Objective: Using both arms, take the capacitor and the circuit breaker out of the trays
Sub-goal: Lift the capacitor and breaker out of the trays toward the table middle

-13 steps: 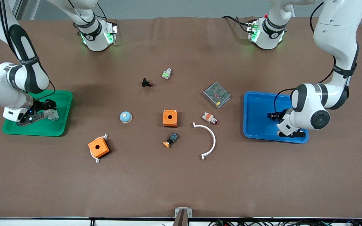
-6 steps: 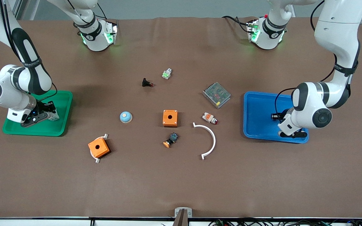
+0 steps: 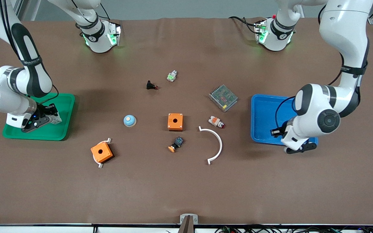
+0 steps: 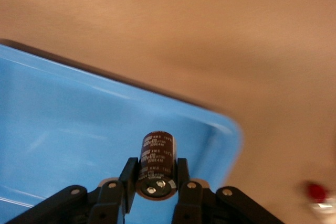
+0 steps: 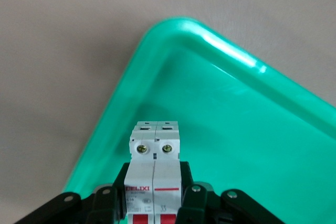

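My left gripper [image 3: 276, 131] is shut on the capacitor [image 4: 156, 162], a small black cylinder with a silvery end face. It holds the capacitor well above the blue tray [image 3: 264, 113], near the tray's edge nearest the front camera. The tray's corner shows in the left wrist view [image 4: 79, 119]. My right gripper [image 3: 48, 118] is shut on the breaker [image 5: 154, 169], a white block with red levers, which also shows in the front view [image 3: 56, 119]. It holds the breaker low over the green tray [image 3: 64, 103], near the tray's corner in the right wrist view [image 5: 236, 129].
Between the trays lie two orange boxes [image 3: 175, 121] [image 3: 101, 152], a white curved strip [image 3: 217, 142], a mesh-covered metal box [image 3: 223, 97], a blue dome [image 3: 129, 120], a black button part [image 3: 151, 85], a white-orange part [image 3: 216, 121] and a black-blue part [image 3: 176, 144].
My left gripper has moved with the capacitor from the blue tray's inside toward its edge nearest the front camera. My right gripper has shifted only slightly over the green tray.
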Tool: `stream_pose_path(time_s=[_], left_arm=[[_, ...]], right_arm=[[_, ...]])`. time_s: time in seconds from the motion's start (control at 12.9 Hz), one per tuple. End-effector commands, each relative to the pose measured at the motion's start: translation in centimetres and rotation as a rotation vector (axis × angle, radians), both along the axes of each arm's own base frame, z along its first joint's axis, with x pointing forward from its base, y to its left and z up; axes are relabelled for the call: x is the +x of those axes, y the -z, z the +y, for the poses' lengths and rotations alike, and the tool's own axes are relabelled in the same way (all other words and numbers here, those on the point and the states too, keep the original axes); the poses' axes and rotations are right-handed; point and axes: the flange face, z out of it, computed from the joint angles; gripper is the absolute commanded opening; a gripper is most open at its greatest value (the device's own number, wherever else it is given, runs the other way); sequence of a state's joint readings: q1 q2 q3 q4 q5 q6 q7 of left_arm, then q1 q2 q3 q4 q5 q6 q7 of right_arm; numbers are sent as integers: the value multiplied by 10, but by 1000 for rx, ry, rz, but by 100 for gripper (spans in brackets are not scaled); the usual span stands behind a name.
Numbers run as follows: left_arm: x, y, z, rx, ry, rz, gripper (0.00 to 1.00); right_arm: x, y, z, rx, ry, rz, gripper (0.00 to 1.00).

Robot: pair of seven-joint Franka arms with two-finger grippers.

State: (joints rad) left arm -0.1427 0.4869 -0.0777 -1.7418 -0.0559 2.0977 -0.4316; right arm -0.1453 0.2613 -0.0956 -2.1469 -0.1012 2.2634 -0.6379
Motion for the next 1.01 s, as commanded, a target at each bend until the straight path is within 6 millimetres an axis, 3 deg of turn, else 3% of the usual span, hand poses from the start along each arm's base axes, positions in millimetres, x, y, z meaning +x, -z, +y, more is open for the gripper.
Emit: stream_pose_path(time_s=[0.0,0.16,0.31,0.39,0.54,0.7,0.93], left_arm=[[10,-12,-53,-38,-143,1,1],[17,-19,-100,-74,-253,-4,1],[20,-5,-155,-84,-374,15,1],[23,-2,-175,-87,-423,12,1],[20,4,-212,-95,-507,4,1],[19,12,-241,-141,-580,-50,1],[14,46,-271,-206,-623,-121,1]], right_arm=[[17,-66,61,-43,75,10,2],[31,-91,117,-77,158,24,2],[32,-93,169,-39,216,12,2],[31,-91,191,-6,264,11,2],[26,-90,257,-10,354,-25,2],[18,-79,321,-28,454,-62,2],[21,-42,386,-22,557,-102,2]])
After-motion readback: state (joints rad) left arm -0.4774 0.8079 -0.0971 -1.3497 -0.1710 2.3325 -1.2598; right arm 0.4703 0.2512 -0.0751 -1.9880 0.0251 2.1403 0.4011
